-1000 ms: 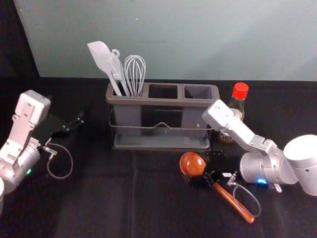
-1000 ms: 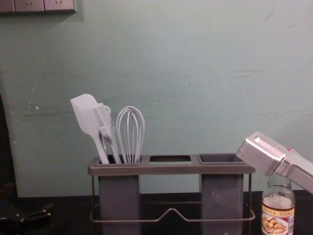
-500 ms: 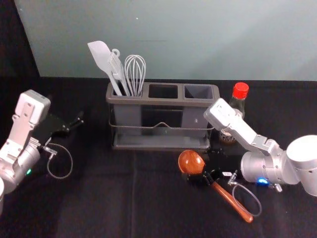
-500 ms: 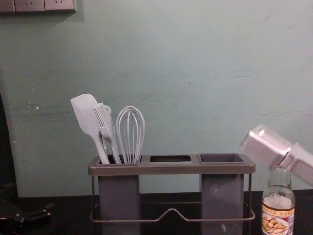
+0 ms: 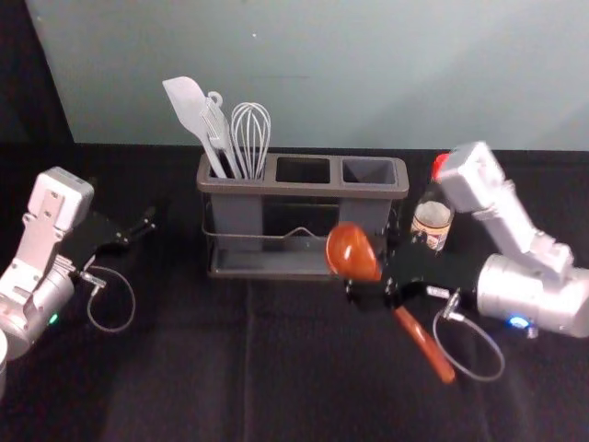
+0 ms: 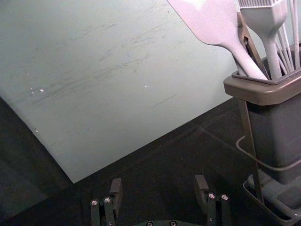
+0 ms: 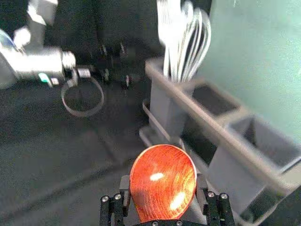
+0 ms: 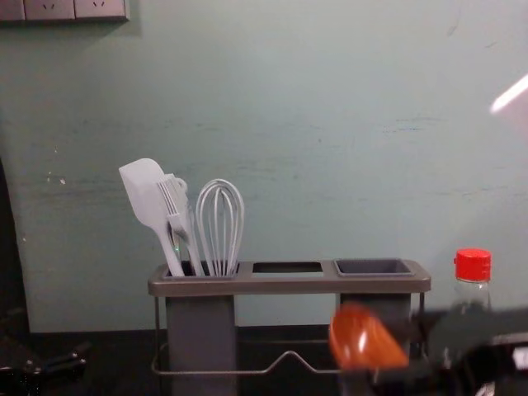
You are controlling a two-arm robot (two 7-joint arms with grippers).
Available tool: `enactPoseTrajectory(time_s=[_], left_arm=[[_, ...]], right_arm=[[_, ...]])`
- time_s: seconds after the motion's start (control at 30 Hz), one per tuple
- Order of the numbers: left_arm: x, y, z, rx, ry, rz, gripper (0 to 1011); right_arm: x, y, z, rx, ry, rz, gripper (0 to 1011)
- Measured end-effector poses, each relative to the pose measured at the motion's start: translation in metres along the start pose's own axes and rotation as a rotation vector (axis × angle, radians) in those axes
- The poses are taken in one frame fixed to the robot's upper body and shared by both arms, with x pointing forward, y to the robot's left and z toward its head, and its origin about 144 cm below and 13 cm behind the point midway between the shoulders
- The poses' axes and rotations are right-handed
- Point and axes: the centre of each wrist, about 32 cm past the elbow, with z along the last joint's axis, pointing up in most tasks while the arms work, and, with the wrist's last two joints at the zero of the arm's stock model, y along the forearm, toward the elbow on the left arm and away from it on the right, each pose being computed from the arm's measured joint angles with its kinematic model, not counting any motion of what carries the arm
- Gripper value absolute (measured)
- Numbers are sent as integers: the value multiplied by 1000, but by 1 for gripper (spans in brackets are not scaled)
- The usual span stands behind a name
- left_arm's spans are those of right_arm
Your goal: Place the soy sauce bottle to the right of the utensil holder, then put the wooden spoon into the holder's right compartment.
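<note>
- My right end effector (image 5: 385, 287) is closed on the wooden spoon (image 5: 352, 253), and I have it in front of the right part of the utensil holder (image 5: 304, 190).
- I see the spoon held up off the bench (image 5: 184, 368), its bowl toward the holder and its handle slanting down toward my side and to the right. On the right wrist view, the bowl sits between the two fingers (image 7: 124, 184).
- From the chest, I see the bowl in front of the holder's right compartment (image 8: 374, 266), lower than its rim, so the spoon is outside that compartment.
- The soy sauce bottle (image 5: 431, 218) stands upright on the bench, just to the right of the holder. My right arm passes in front of part of it on the head view; its red cap (image 8: 473, 264) shows clearly from the chest.
- My left end effector (image 5: 138, 230) is parked over at the left, well apart from the holder. It is open, with a wide gap between its fingers on its own wrist view.
- In the holder's left compartment I have a spatula (image 5: 187, 103), a pastry brush (image 5: 217, 129) and a whisk (image 5: 250, 133), heads up, the spatula leaning left.
- A wire rail (image 8: 247, 372) runs across the holder's front, with a bend near its middle.
</note>
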Motion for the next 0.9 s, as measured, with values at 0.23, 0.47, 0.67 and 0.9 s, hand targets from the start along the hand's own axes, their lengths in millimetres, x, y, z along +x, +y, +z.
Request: enactPoseTrajectory(time_s=[0.23,0.47,0.67,0.9], left_arm=[[0,0,0,0,0,0,1005],[0,0,0,0,0,0,1005],[0,0,0,0,0,0,1005],[0,0,0,0,0,0,1005]], right_arm=[[-1,-18,6,175,-38,-31,838],[2,-22,13,317,-36,-71,838],[7,-21,24,413,-47,-84,838],[9,-16,36,507,-96,-112,838]])
